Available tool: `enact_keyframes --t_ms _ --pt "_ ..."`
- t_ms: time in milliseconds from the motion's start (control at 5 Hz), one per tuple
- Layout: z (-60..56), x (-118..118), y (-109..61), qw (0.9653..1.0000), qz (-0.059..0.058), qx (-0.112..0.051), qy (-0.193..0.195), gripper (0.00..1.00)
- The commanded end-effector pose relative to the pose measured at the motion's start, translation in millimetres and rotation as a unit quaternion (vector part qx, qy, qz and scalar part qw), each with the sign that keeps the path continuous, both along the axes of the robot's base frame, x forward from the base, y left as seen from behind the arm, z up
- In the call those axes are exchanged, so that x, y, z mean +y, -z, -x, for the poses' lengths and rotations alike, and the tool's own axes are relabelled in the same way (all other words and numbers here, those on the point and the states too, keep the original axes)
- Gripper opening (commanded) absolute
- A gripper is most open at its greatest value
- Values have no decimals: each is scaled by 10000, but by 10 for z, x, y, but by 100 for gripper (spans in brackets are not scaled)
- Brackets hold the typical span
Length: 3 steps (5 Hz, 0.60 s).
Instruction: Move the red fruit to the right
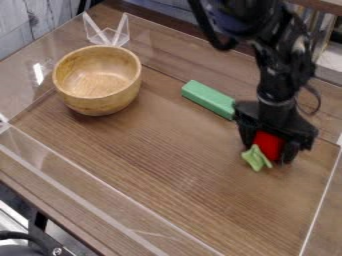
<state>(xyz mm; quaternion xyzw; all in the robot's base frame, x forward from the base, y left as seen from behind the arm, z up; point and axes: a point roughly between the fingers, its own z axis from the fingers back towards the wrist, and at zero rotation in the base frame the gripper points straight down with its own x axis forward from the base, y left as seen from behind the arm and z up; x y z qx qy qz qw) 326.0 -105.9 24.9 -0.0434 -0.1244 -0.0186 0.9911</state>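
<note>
- While the black gripper point(274, 143) points almost straight down over the right part of the wooden table point(147, 170), its fingers stand spread, one on each side of the red fruit point(271, 146).
- Whether the fingers touch the fruit cannot be told; nothing shows them pinching it.
- Resting on the table near the right edge, the red fruit has its light green leafy piece point(254, 157) sticking out toward the lower left.
- A flat green block point(210, 98) lies just up and left of the gripper, apart from the fruit.
- A wooden bowl point(96, 79) sits upright, well apart on the left.
- Clear plastic walls point(80, 200) edge the table.
</note>
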Motion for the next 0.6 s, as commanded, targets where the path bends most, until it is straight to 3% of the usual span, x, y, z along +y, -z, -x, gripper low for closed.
enact_keyframes --t_ms 0,400 --pt "-139 -140 -93 9995 118 -289 -32 100" --pt "-126 -1 -98 9988 126 -251 -397 100"
